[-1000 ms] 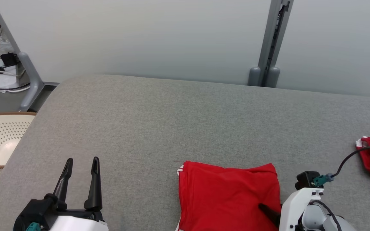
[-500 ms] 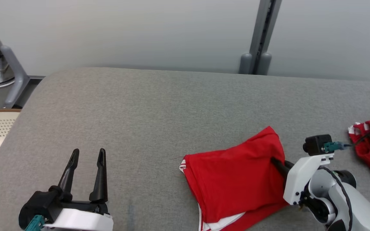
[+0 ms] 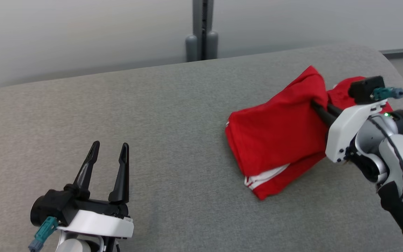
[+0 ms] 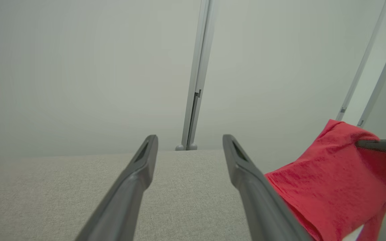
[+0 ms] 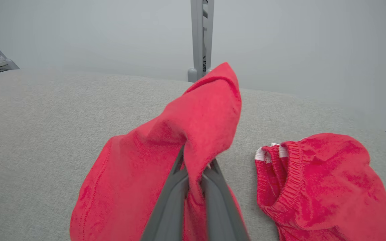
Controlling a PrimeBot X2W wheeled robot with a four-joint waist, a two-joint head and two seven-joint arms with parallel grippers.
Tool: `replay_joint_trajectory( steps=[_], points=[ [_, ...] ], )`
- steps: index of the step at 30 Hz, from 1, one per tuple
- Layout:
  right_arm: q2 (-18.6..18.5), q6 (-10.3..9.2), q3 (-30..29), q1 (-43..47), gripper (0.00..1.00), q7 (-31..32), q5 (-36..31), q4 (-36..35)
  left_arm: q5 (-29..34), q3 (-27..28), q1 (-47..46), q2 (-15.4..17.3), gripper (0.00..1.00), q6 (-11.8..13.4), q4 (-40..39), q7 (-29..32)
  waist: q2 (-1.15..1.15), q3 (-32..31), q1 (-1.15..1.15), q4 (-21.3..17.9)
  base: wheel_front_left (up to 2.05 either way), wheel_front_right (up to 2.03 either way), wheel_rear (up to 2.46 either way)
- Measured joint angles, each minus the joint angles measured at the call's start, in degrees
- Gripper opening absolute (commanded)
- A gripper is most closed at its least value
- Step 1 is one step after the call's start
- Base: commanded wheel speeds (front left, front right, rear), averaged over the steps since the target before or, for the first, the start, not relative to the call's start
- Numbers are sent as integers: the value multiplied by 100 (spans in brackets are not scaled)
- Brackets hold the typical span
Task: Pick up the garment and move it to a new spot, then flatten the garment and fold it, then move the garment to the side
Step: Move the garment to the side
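**Garment lifted by a corner and taken rightward**

Since a second ago the garment (image 3: 278,129) has been raised from lying flat on the table (image 3: 152,115) and carried toward the right end. The right claw (image 3: 316,104) has been shut on it. The head camera has also been turned right, so part of the shift in that view is the camera's own.

The garment is now held pinched at its upper right corner, with the cloth bunched around the closed jaws, as is seen plainly in the right wrist view. That corner is lifted clear. Whether the lower folded edge is dragged on the table or hangs just over it cannot be told. A corner hold is judged to have been chosen so that the folds hang together rather than being spread open.

A second red piece (image 5: 320,177) is lying crumpled just beside the garment, on its right, so the spot aimed at is probably next to it. The left claw (image 3: 110,145) is held wide and empty, well apart over the bare left part of the table, out of the way. The move to the side is judged to be under way; the release is not yet made.
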Motion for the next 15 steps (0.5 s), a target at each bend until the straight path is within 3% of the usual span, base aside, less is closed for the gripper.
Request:
replay_joint_trajectory(
  steps=[8, 15],
  points=[
    [-269, 0, 53, -850, 0, -321, 169, 374, 102, -111, -377, 158, 100, -26, 35, -1, 0, 521, 0, -699, 0, 0, 0],
    [-522, 0, 156, -1521, 0, -665, -5, 1281, 104, -287, -598, 354, 100, -44, 125, -1, 0, 1029, 0, -1001, 0, 0, 0]
  ],
)
